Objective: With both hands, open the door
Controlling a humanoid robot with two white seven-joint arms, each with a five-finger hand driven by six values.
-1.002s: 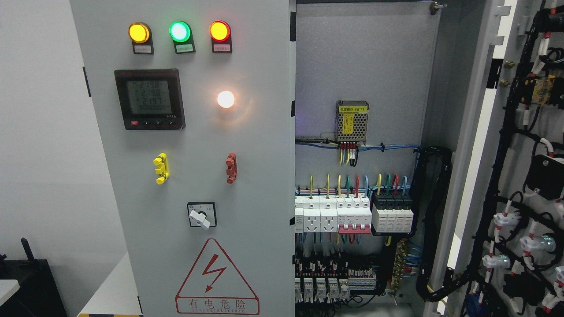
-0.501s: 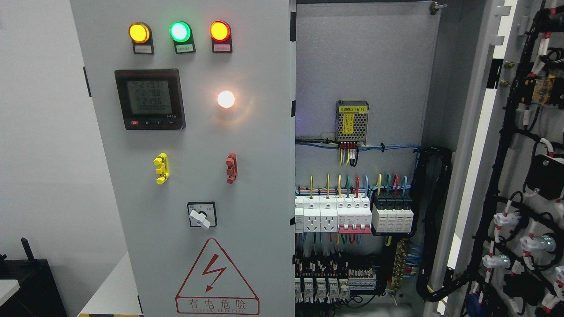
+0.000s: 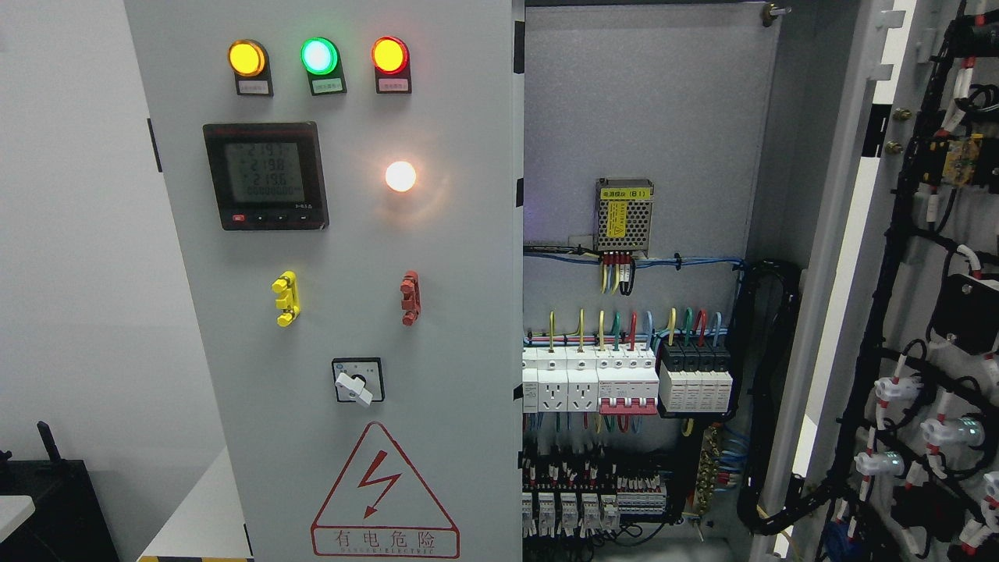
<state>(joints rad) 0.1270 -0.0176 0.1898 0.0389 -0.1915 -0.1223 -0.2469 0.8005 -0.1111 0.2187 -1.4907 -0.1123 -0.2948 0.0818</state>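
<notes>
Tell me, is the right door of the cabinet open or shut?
Open. The right door is swung out, showing its inner wiring, and the breakers inside are exposed.

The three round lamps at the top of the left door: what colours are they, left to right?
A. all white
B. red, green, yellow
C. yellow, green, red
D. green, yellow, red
C: the lamps glow yellow, green and red in that order above the meter.

The open door [image 3: 936, 312] is cut off by the right edge. The meter [image 3: 265, 176] digits and lamp labels [image 3: 327, 84] are too small to be read.
</notes>
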